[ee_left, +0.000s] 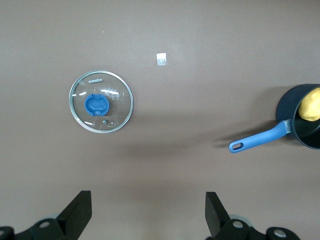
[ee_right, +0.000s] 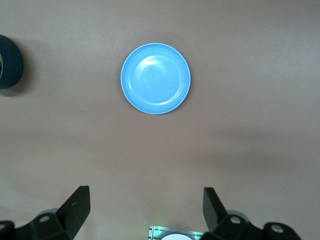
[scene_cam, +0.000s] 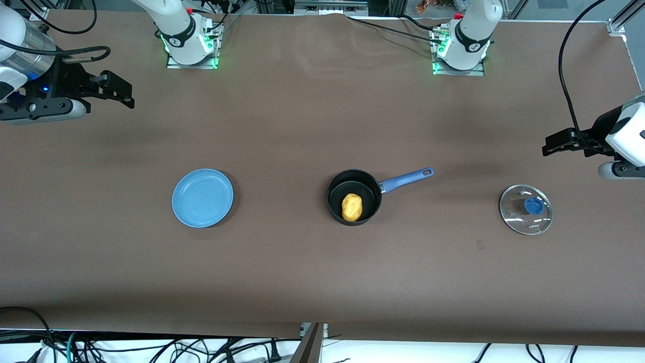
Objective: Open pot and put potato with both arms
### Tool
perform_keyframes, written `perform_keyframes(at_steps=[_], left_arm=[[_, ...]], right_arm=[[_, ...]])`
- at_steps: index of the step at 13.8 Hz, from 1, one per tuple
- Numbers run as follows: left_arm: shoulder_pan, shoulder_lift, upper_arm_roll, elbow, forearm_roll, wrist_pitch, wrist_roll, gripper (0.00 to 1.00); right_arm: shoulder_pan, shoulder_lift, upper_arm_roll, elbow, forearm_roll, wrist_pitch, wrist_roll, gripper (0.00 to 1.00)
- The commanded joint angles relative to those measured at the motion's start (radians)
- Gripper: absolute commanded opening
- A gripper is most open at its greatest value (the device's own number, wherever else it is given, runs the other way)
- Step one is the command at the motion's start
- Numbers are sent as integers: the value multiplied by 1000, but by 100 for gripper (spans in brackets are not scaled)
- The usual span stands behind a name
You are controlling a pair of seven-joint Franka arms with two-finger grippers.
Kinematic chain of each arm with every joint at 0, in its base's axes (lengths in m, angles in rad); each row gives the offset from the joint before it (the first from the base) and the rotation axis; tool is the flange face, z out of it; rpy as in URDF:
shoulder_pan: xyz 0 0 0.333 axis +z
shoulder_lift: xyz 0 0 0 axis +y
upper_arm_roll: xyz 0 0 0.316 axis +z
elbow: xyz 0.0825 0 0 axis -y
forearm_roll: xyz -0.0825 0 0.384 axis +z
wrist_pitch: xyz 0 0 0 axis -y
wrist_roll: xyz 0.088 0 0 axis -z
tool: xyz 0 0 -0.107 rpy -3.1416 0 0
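The saucepan (scene_cam: 353, 197) stands uncovered near the middle of the table (scene_cam: 302, 126), its long blue handle (scene_cam: 406, 180) pointing toward the left arm's end. The potato (scene_cam: 351, 207) lies inside the saucepan, resting on its floor. The glass lid (scene_cam: 525, 209), blue knob up, lies flat on the table toward the left arm's end, well apart from the saucepan. The blue plate (scene_cam: 202, 197) sits bare toward the right arm's end. The left gripper (scene_cam: 562, 142) hangs at the left arm's end of the table, over bare surface beside the lid, fingers (ee_left: 79, 208) spread wide and holding nothing. The right gripper (scene_cam: 113, 91) hangs at the right arm's end of the table, fingers (ee_right: 76, 206) likewise spread wide and empty. Judged from this layout, both steps of the task appear complete: lid off, potato deposited. No grasp remains in hand; the next move calls only for both arms to hold clear of the objects or return to rest.
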Motion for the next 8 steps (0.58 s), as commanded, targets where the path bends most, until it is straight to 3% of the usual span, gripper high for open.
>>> perform_keyframes(at_steps=[1, 8], left_arm=[[2, 16, -1, 37, 24, -28, -6, 100], [1, 16, -2, 37, 23, -28, -6, 100]], right_arm=[[-18, 2, 16, 13, -15, -2, -17, 100], [-23, 0, 13, 20, -18, -3, -44, 100]])
